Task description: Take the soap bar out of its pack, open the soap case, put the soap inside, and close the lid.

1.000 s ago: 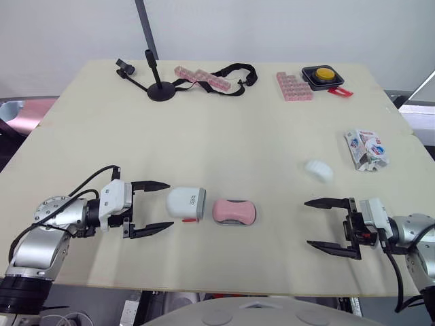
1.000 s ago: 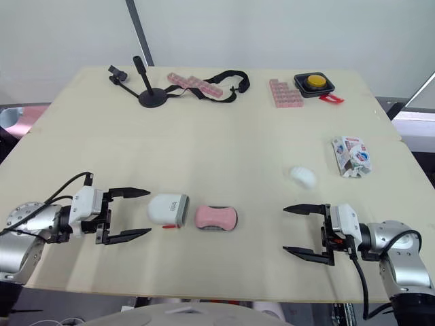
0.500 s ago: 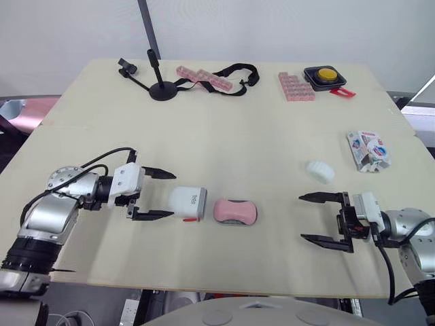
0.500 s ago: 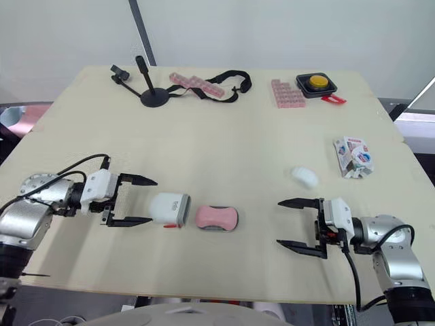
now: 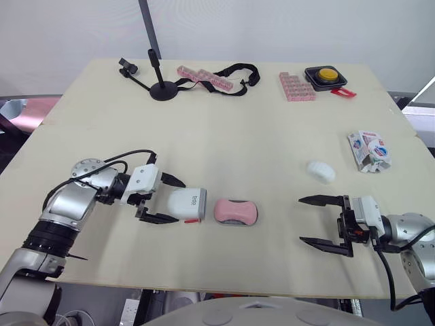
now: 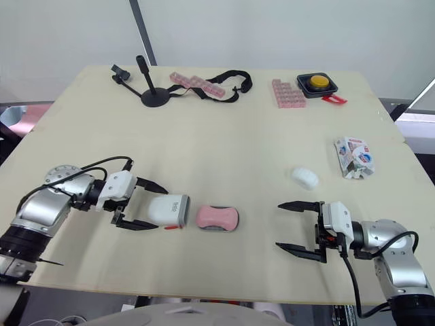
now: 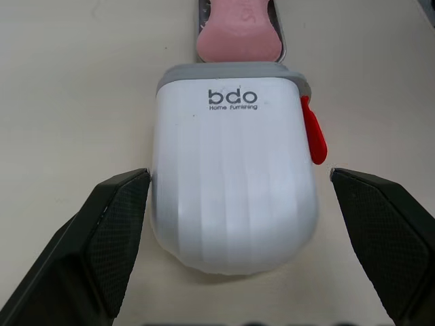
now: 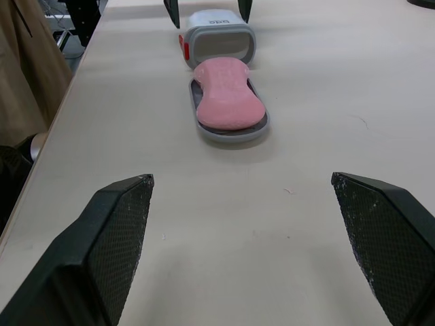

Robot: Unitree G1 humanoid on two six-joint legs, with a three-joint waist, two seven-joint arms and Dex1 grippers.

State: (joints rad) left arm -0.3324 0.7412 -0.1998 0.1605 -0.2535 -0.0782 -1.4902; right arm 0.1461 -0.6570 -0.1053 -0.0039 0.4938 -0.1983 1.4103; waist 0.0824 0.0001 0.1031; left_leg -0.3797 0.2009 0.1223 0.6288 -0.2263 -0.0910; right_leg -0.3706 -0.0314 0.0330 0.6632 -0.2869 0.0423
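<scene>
Your left claw (image 5: pixel 179 202) is spread astride the white soap case lid (image 5: pixel 187 204), near-left on the table (image 5: pixel 238 136), just beside the pink-topped tray (image 5: pixel 235 212). The lid looks like hard, light, slick plastic, so pinch its long sides, clear of the red tab (image 7: pixel 313 130).

The soap case lies apart in two pieces near the bench's (image 5: pixel 258 136) near edge, left of the middle: a ribbed white lid (image 5: pixel 187 204) with a red tab, and just beside it a grey base (image 5: pixel 235 212) with a pink top. The white oval soap bar (image 5: pixel 319 170) lies bare toward the right edge, near its torn-open pack (image 5: pixel 367 150).
</scene>
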